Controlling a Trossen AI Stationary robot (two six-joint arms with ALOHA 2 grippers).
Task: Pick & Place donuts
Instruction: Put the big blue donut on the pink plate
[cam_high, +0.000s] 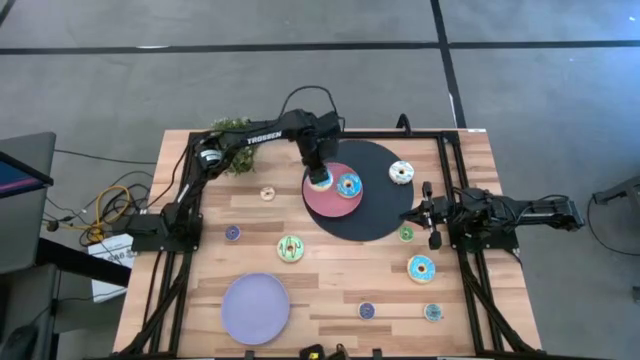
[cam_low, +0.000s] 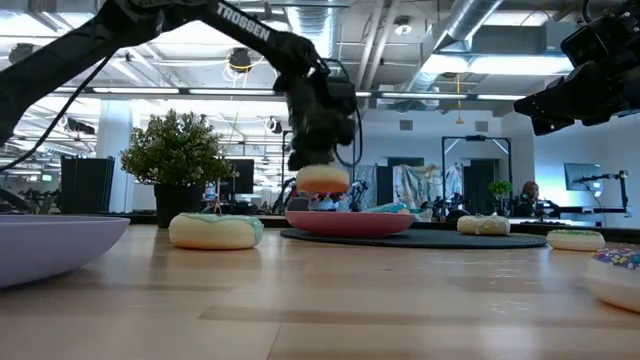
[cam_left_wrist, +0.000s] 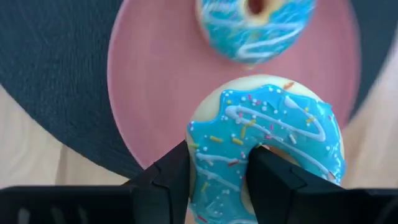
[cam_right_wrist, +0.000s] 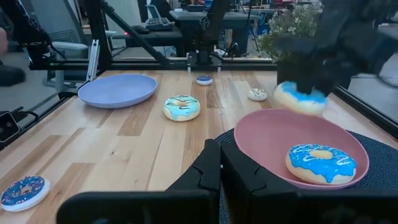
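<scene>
My left gripper hangs over the pink plate and is shut on a blue-iced donut with sprinkles. A second blue donut lies flat on that plate. A white donut rests on the dark round mat. A green donut and a blue-and-cream one lie on the wood, with several coin-sized ones scattered around. My right gripper waits, shut, at the mat's right edge. My left gripper pinches the blue donut's ring wall, one finger in the hole and the other finger outside. It comes from above, pointing down. The donut is lifted clear, hanging roughly level just above the pink plate.
The lavender plate sits near the table's near-left corner. A potted plant stands at the far-left edge. Small donuts lie at the mat's left, further left and near the front edge. Bare wood lies between them.
</scene>
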